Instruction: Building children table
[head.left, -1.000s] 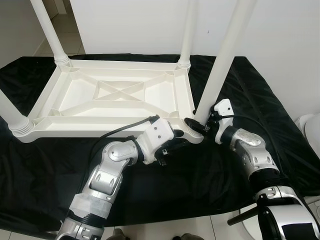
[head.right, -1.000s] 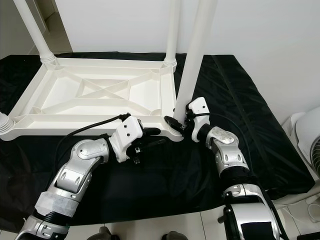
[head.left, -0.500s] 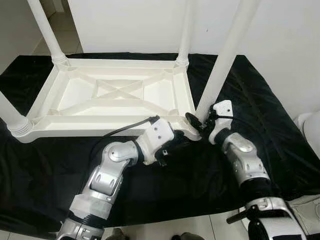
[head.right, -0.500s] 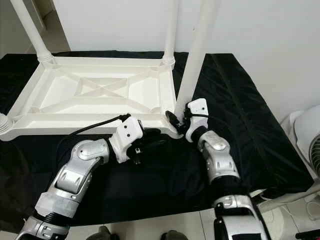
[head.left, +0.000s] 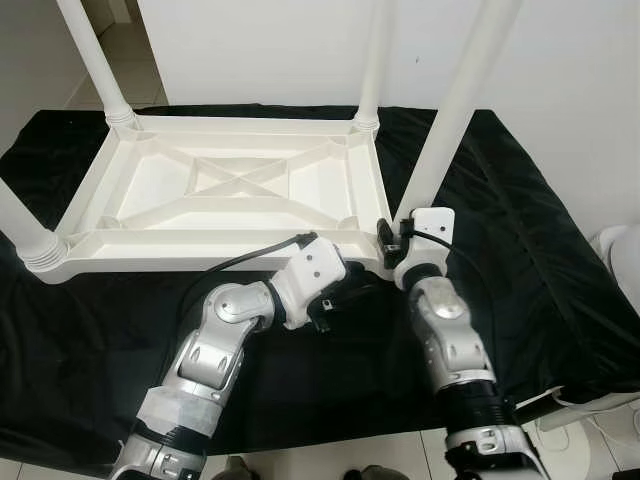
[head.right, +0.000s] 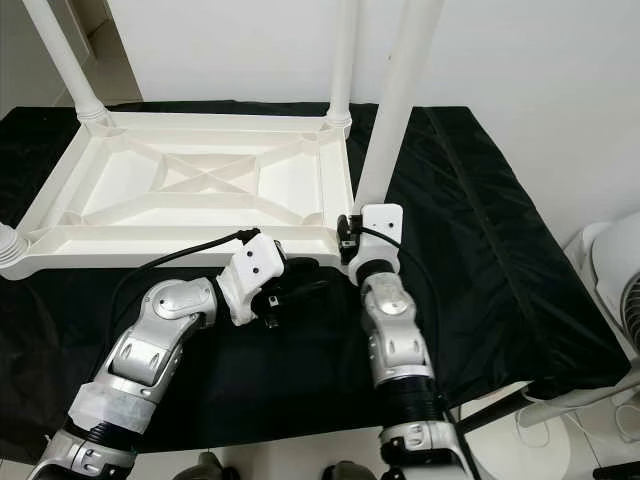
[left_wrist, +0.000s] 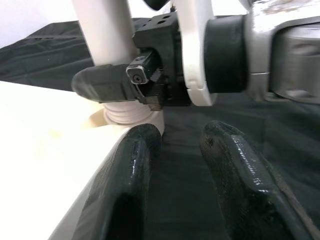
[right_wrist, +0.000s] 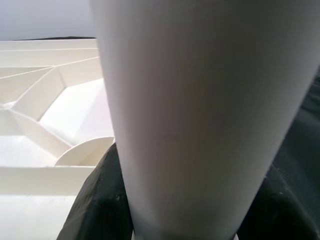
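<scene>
on a black cloth (head.left: 520, 230) lies the white table (head.left: 230, 195), upside down, its ribbed underside facing up and its legs rising out of the corner sockets. at the near right corner stands the near right leg (head.left: 455, 110), tilted a little to the right as it rises, its foot seated in the ribbed collar of the corner. the right hand (head.left: 392, 240) is clamped on this leg just above the collar — in the right wrist view the white tube sits between the two black fingers (right_wrist: 97, 200), one on each side of it. the left hand (head.left: 350, 290) hovers low over the cloth just in front of the table's near edge, beside that same corner and pointing towards it; its fingers (left_wrist: 130, 175) are slightly apart with nothing between them, one of them close against the white rim, and in its wrist view they aim at the collar and at the right hand gripping above it. three more legs stand in the other corners — far left (head.left: 95, 60), far right (head.left: 372, 60) and near left (head.left: 20, 230). behind the cloth rises a white wall (head.left: 280, 50).
</scene>
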